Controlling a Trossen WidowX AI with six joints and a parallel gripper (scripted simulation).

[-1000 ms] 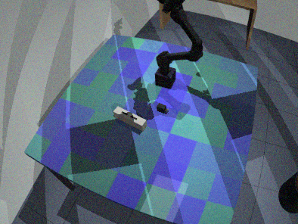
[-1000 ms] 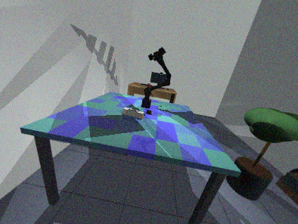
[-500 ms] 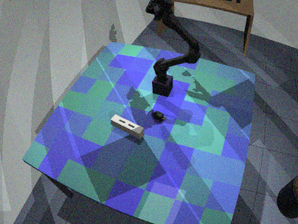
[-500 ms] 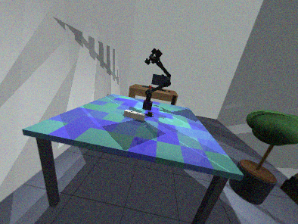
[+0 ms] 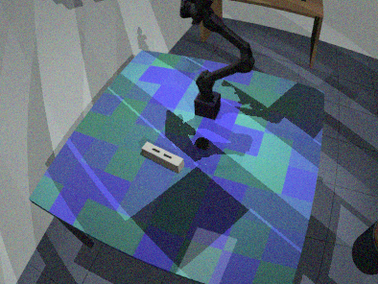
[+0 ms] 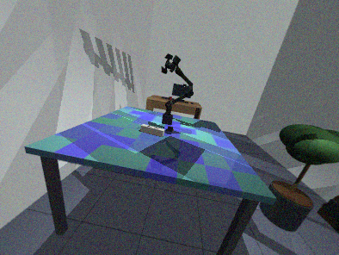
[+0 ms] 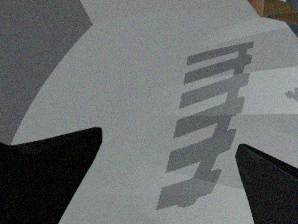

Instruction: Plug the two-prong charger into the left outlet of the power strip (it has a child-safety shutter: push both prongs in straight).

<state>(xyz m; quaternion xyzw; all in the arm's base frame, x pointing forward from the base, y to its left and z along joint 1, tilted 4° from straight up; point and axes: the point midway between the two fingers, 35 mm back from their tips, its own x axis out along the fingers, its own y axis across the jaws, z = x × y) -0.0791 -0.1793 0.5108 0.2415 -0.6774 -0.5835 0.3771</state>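
The beige power strip [image 5: 162, 156] [image 6: 152, 128] lies flat on the patchwork table [image 5: 96, 221] [image 6: 107, 152], slots facing up. The small dark two-prong charger [image 5: 201, 143] [image 6: 170, 129] sits on the table just to the right of the strip, apart from it, near the arm's base [image 5: 207, 106]. My gripper [image 6: 170, 64] [image 7: 172, 144] is open and empty, raised high above the table at the back. In the wrist view its two dark fingers frame only the pale wall with shadow stripes. The strip and charger do not show in the wrist view.
A wooden bench [image 5: 288, 6] [image 6: 156, 103] stands behind the table. A potted plant [image 6: 310, 146] stands on the floor to the right, and its pot shows in the top view [image 5: 366, 249]. The table's edges drop off on all sides.
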